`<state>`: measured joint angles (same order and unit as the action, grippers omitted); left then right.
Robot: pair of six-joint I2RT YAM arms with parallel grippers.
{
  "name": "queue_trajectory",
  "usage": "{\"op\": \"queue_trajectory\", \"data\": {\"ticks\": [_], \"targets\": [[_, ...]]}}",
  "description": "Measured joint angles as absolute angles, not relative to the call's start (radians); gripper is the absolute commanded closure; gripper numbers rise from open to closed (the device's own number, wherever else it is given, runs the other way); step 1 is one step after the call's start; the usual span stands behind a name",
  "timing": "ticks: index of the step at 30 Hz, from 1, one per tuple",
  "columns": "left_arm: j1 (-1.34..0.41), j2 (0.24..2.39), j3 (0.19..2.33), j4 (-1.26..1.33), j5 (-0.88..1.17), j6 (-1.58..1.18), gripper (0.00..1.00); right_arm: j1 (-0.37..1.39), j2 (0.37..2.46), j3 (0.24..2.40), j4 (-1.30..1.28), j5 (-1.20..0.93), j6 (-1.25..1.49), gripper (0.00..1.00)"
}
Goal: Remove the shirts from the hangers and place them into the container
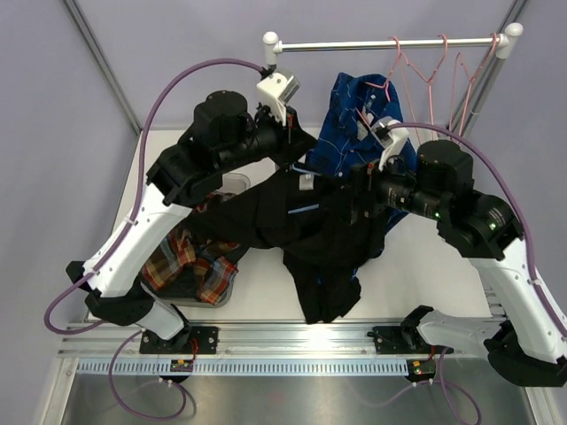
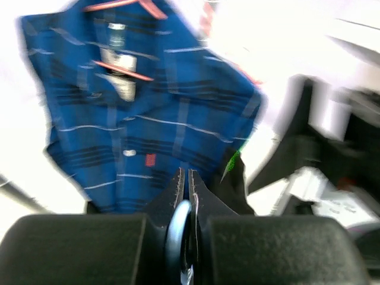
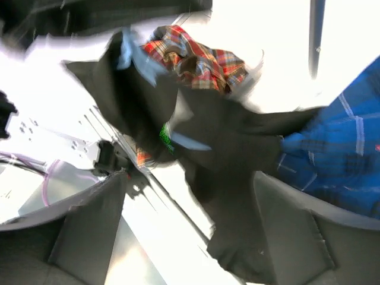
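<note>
The black shirt (image 1: pixel 328 257) sprawls between container (image 1: pixel 228 293) and blue shirt (image 1: pixel 350 115)

plaid shirt (image 1: pixel 190 261): in container (image 1: pixel 227 295) | black shirt (image 1: pixel 328 239): sprawled alongside | blue shirt (image 1: pixel 354 124): hanging

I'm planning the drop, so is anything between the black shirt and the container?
Nothing visible lies between them. The black shirt hangs beside the container, which holds the plaid shirt; only the left arm reaches over it.

It looked like a robotics lab: two arms (image 1: pixel 146 221) bolted to a slotted metal rail (image 1: pixel 292 365) at the bottom, purple cables (image 1: pixel 213 61), white table (image 1: pixel 266 283), plain lilac backdrop (image 1: pixel 44 133) behind bare struts (image 1: pixel 100 62)
</note>
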<state>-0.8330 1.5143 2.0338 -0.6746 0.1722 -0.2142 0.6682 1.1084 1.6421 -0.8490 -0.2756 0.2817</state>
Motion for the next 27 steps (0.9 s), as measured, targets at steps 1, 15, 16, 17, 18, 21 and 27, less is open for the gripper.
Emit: {"op": "queue_trajectory", "data": {"ticks": [1, 15, 16, 17, 18, 21, 27], "targets": [[-0.828, 1.527, 2.07, -0.709, 0.142, -0.205, 1.0, 0.67, 1.085, 1.63, -0.86, -0.27, 0.279, 0.01], [-0.803, 1.511, 2.251, -0.828, 0.016, -0.163, 1.0, 0.675, 0.888, 1.406, -0.868, -0.18, 0.281, 0.06], [-0.803, 1.498, 2.234, -0.822, 0.016, -0.166, 1.0, 0.675, 0.899, 1.407, -0.858, -0.176, 0.283, 0.07], [-0.803, 1.489, 2.217, -0.818, 0.017, -0.167, 1.0, 0.675, 0.913, 1.411, -0.849, -0.174, 0.285, 0.08], [-0.803, 1.481, 2.204, -0.817, 0.018, -0.17, 1.0, 0.675, 0.928, 1.418, -0.842, -0.173, 0.288, 0.09], [-0.803, 1.474, 2.171, -0.812, 0.019, -0.179, 1.0, 0.682, 0.984, 1.462, -0.826, -0.165, 0.292, 0.12], [-0.803, 1.484, 2.151, -0.81, 0.022, -0.188, 1.0, 0.762, 1.111, 1.571, -0.797, -0.082, 0.293, 0.19]]}}
